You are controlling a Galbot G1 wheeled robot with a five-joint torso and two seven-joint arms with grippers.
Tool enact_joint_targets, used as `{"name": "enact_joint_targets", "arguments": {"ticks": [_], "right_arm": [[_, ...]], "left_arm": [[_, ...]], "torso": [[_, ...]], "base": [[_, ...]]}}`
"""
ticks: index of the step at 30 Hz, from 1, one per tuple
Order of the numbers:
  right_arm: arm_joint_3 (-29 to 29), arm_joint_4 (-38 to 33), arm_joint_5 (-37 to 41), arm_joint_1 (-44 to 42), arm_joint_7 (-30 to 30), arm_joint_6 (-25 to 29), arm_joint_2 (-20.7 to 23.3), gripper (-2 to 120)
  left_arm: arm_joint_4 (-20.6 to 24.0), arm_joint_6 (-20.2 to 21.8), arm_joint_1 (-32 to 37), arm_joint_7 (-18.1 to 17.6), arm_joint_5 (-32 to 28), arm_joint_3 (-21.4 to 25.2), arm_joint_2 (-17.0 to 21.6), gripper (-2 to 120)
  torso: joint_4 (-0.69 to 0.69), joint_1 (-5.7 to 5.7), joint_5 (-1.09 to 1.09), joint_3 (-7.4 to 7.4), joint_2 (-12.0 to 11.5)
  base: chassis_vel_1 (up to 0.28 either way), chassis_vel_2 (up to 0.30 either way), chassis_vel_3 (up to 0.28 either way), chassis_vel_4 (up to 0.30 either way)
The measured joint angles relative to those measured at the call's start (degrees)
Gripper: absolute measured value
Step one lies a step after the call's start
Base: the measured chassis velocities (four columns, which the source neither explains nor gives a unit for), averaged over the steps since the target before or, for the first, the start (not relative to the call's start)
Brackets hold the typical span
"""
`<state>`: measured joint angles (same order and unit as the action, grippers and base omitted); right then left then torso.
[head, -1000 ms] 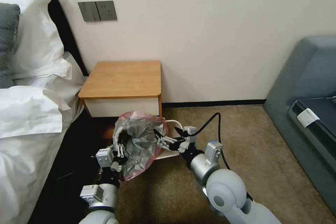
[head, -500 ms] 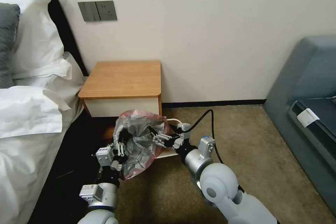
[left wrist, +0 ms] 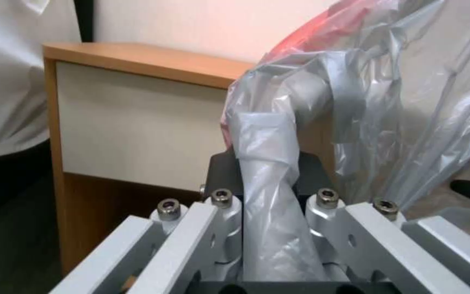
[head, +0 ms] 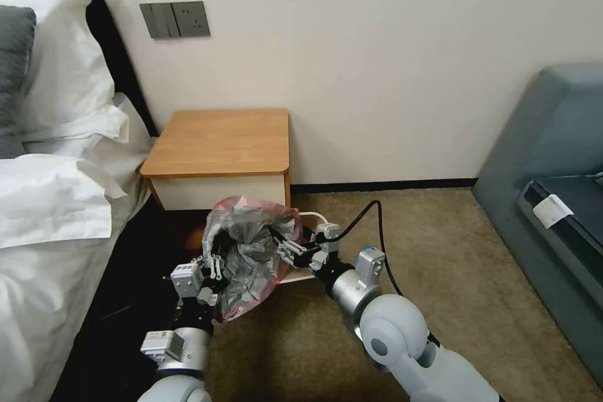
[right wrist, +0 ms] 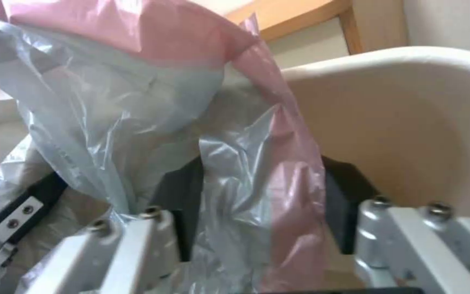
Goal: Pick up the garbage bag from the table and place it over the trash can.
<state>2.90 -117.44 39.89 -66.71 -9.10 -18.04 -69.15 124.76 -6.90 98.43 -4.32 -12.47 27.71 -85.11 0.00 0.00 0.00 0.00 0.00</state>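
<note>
garbage bag [head: 254,251]: crinkly grey plastic with pinkish-red rim, held up in the air between both grippers, mouth spread open, in front of the counter and just above the trash can; bottom hangs down toward the carpet
left gripper [head: 212,270]: on the bag's left side, pointing level forward; in the left wrist view its jaws are clamped together on a twisted strip of grey bag film [left wrist: 270,212]
right gripper [head: 286,246]: on the bag's right edge, pointing left into the bag mouth; in the right wrist view the jaws stand apart with bag film [right wrist: 246,192] bunched between them, pink rim strip running down the gap; a real pinch, cannot tell
trash can [head: 308,254]: cream-white, mostly hidden behind the bag and the right gripper, on the floor just right of the counter's front; its inner wall and rolled rim [right wrist: 409,118] sit close behind the right jaws
counter [head: 220,141]: orange-brown nightstand top, white drawer front, against the wall
bed [head: 56,201]: white sheets and pillows, left of the counter, touching its side
floor [head: 427,264]: tan carpet
wall [head: 377,44]: pale, with a grey switch and socket plate [head: 174,19] above the counter
sofa [head: 553,188]: blue-grey, far right, well apart from the bag
</note>
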Motion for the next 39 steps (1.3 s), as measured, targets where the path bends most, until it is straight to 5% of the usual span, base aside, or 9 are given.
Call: {"name": "enact_joint_targets", "arguments": {"ticks": [14,27,39], "right_arm": [[0.05,-0.98,-2.80,-0.94,2.19,2.00,0.39,0],[-3.59,-5.63,-4.00,-0.93,5.64,2.73,3.86,0],[-3.53,-1.84,4.01,9.05,5.12,-3.28,8.49,0]], "left_arm": [[-0.08,0.31,0.00,-0.61,0.13,0.08,-0.18,11],[-1.92,2.14,-0.35,-3.28,0.35,1.22,-0.58,11],[-1.50,1.72,-0.03,-0.34,-0.58,1.59,-0.50,11]], "torso": [[0.00,0.00,0.00,0.00,0.00],[0.00,0.00,0.00,0.00,0.00],[0.00,0.00,0.01,0.00,0.00]], "base": [[0.000,0.000,0.000,0.000],[0.000,0.000,0.000,0.000],[0.000,0.000,0.000,0.000]]}}
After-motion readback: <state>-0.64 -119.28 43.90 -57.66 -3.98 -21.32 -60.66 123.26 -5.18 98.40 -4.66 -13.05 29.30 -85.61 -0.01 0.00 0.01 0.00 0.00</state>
